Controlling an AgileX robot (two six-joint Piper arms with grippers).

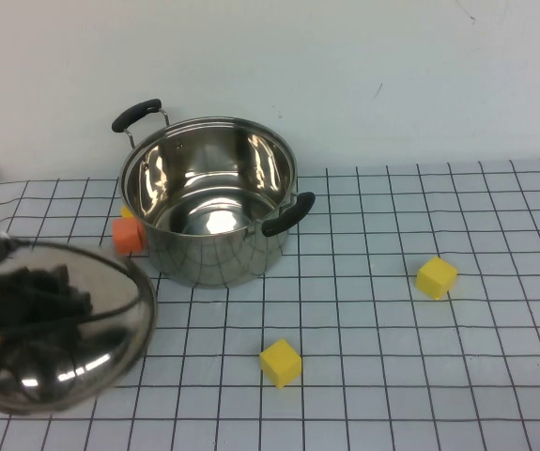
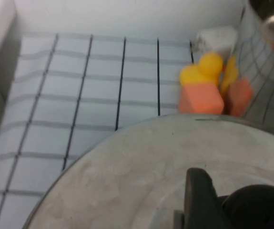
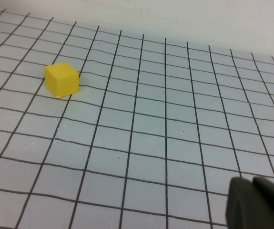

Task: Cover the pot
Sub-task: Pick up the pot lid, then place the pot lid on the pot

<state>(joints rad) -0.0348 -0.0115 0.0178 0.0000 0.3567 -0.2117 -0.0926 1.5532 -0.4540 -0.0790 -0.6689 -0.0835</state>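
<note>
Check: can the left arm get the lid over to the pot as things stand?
Probably yes. The left gripper holds the lid near-left of the open pot; nothing stands between. The right gripper is off over bare mat.

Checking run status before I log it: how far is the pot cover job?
Done: the lid is off the table, carried at the near left by the left end effector, which grips its knob. In hand: moving it toward the pot, which sits open and empty at the back. Left: centre the lid over the rim, lower, release. The right end effector is parked over bare grid near a yellow cube.
</note>
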